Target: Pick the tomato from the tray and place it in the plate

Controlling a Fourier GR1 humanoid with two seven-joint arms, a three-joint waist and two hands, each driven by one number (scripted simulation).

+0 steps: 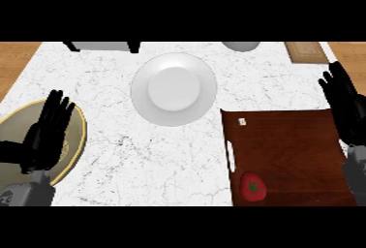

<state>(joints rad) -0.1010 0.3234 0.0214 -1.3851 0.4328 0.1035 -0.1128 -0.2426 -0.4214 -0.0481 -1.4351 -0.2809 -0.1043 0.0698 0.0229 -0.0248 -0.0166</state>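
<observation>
While tomato (253,187) near tray (286,140) edge, plate (174,88) apart.

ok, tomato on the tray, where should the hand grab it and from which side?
Probably from above with the right hand, fingers round the middle of the tomato. It's round, stem up, free-standing at the near-left corner of the tray.

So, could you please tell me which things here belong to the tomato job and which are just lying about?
Job:
tomato
brown tray
white plate
right hand

Lying about:
gold-rimmed dish under the left hand
wooden board
pale round object at the far edge
</observation>
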